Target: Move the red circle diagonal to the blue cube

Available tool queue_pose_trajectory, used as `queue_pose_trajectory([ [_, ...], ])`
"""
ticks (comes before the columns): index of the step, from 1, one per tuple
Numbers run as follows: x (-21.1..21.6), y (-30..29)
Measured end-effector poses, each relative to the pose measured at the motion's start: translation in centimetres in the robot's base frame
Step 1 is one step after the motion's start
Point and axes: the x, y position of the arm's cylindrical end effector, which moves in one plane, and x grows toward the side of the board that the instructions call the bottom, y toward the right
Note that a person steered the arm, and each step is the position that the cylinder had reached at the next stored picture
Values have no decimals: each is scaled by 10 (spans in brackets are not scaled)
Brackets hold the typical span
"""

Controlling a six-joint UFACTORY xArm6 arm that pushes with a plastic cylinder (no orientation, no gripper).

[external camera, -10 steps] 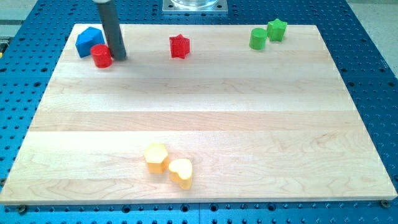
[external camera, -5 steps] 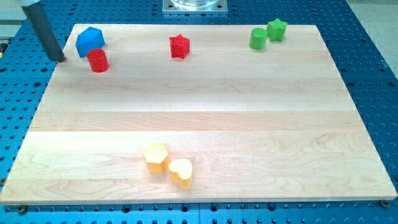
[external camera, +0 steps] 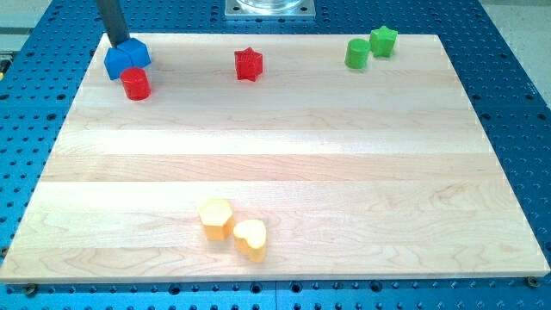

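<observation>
The red circle (external camera: 135, 83), a short red cylinder, stands near the board's top left corner. The blue cube (external camera: 126, 58) sits just above and slightly left of it, almost touching. My tip (external camera: 117, 44) is at the blue cube's upper left edge, at the board's top rim, and seems to touch it. The rod rises out of the view's top.
A red star (external camera: 248, 64) lies at the top middle. A green cylinder (external camera: 356, 53) and a green star-like block (external camera: 383, 40) stand together at the top right. A yellow hexagon-like block (external camera: 215, 217) and a yellow heart (external camera: 250, 238) sit together near the bottom middle. The wooden board (external camera: 275, 164) rests on a blue perforated table.
My tip went from the red circle's right side, out past the board's left edge, then to the blue cube's upper left. The red circle moved slightly left and down.
</observation>
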Motion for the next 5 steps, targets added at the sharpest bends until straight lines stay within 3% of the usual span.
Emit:
queue_pose_trajectory([
  [1, 39, 45],
  [2, 48, 54],
  [3, 63, 29],
  [4, 122, 33],
  [5, 145, 92],
])
